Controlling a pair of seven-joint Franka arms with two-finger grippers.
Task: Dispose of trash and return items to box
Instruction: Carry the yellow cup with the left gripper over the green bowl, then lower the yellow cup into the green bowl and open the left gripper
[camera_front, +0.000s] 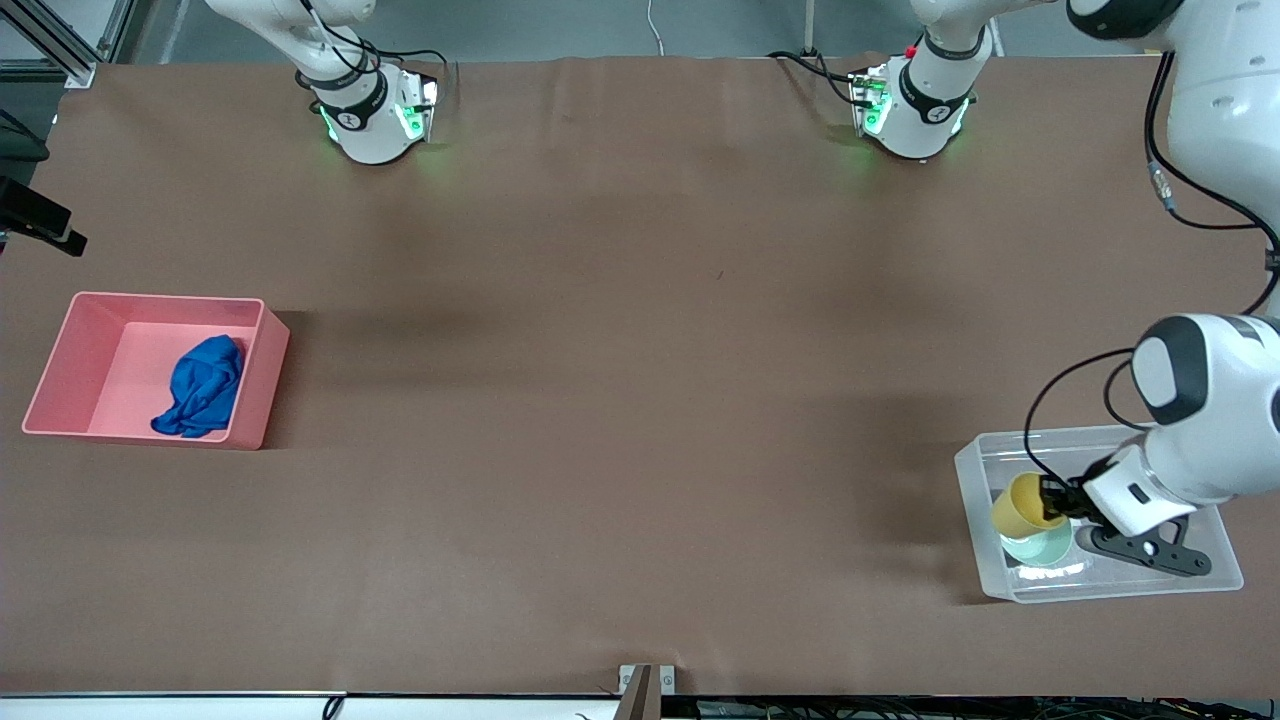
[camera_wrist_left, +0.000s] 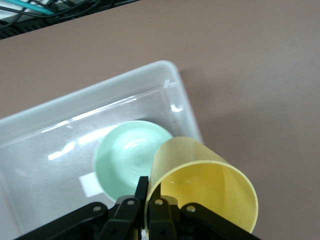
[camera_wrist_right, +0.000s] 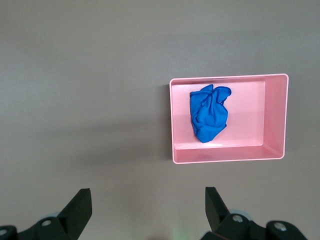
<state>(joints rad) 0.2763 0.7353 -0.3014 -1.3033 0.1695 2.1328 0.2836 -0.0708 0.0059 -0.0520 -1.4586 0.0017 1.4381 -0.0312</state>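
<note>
Item 1, left hand: clamped on the wall of the yellow cup, one finger inside the rim and one outside. I hold the cup tilted over the clear box, above the mint-green bowl, presumably so it can be set down in the box or nested in the bowl.

Item 2, clear box: at the left arm's end of the table; contains the bowl, upright on its floor beside a white sticker.

Item 3, pink bin: at the right arm's end; contains the blue rag, crumpled against one wall. I judge the trash step done.

Item 4, right hand: fingers spread wide, empty, waiting high above the table.
</note>
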